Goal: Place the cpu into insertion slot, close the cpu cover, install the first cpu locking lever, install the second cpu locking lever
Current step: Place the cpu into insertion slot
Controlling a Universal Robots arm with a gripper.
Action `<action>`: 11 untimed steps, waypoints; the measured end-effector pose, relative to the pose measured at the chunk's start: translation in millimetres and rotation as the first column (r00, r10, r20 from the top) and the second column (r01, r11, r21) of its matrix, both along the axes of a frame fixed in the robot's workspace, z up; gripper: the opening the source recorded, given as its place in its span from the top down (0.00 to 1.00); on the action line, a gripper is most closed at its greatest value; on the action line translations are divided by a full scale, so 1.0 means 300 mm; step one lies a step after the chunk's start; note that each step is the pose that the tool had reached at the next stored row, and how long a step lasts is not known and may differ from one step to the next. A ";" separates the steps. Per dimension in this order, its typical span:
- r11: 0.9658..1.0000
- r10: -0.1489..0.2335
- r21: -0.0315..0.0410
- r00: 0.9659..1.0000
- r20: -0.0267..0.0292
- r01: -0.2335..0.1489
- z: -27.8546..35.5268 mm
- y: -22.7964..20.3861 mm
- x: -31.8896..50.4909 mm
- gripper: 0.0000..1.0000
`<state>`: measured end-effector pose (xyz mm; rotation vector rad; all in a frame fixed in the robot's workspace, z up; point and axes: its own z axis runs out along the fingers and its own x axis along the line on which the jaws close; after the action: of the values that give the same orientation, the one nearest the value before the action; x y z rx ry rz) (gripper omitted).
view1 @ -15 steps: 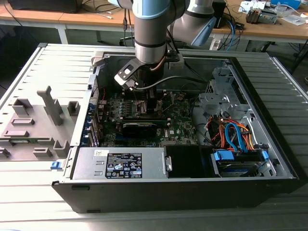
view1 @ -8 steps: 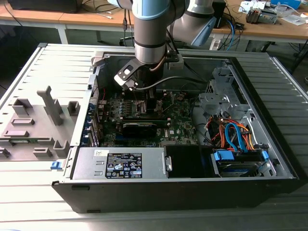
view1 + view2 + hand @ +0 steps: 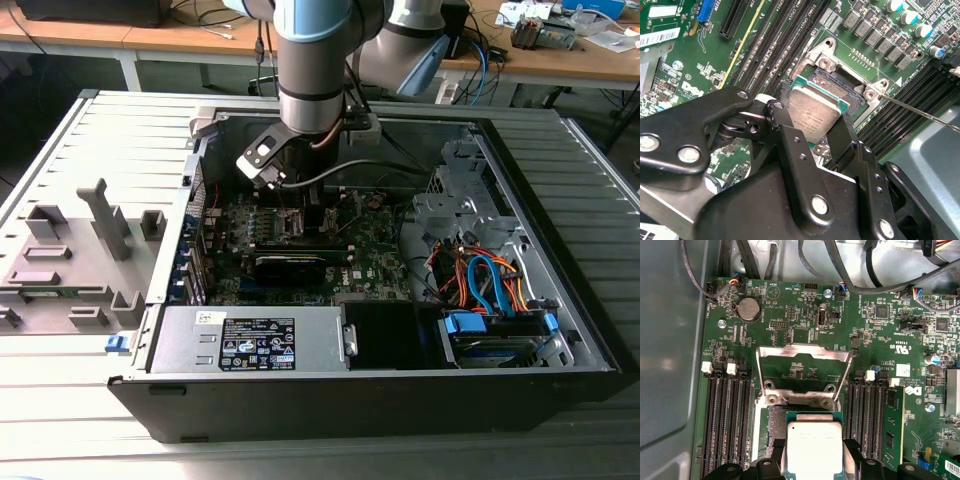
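Grey slatted table (image 3: 60,400) carries an open computer case (image 3: 380,400) lying on its side; wooden benches (image 3: 150,40) run behind it at 12 o'clock in the exterior view. 1 arm (image 3: 315,60) comes down from 12 o'clock into the case, over the green circuit board (image 3: 375,250). At 9 o'clock of the case a grey holder block (image 3: 70,260) sits on the table. Inside the case, a power supply (image 3: 250,340) lies at 6 o'clock, blue and orange cables (image 3: 480,280) bunch at 4 o'clock, and a long black card (image 3: 290,265) lies across the board near its middle. Gripper (image 3: 812,120) is clamped on the cpu (image 3: 815,117), 1 of its 2 black fingers (image 3: 790,145) pressed to each opposite edge, silvery top facing the cameras. The cpu (image 3: 814,447) hangs over the insertion slot (image 3: 772,425), partly covering it; the slot's dark contact field (image 3: 840,82) shows bare beyond the chip. Cannot tell whether the chip touches the socket. The cpu cover (image 3: 802,350) stands swung up and open on its hinge, board visible through its window. Black memory slots (image 3: 722,420) flank the socket on both sides. A thin metal rod (image 3: 920,114) runs away from 1 socket corner, over the memory slots.
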<state>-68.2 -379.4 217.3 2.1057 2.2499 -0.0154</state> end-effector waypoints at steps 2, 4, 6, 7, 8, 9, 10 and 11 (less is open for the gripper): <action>1.000 0.000 0.000 1.000 0.000 0.000 -0.001 0.000 -0.001 0.46; 1.000 0.000 0.000 1.000 0.000 0.000 -0.002 0.000 -0.001 0.46; 1.000 0.000 0.000 1.000 0.000 0.000 -0.003 0.000 -0.002 0.46; 1.000 0.000 0.000 1.000 0.000 0.000 -0.003 0.000 -0.002 0.46; 1.000 0.000 0.000 1.000 0.000 0.000 -0.004 0.000 -0.002 0.46; 1.000 0.000 0.000 1.000 0.000 0.000 -0.004 0.000 -0.003 0.46; 1.000 0.000 0.000 1.000 0.000 0.000 -0.005 0.000 -0.003 0.46; 1.000 0.000 0.000 1.000 0.000 0.000 -0.006 0.000 -0.003 0.46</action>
<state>-69.2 -379.4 215.7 2.1058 2.2500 -0.0153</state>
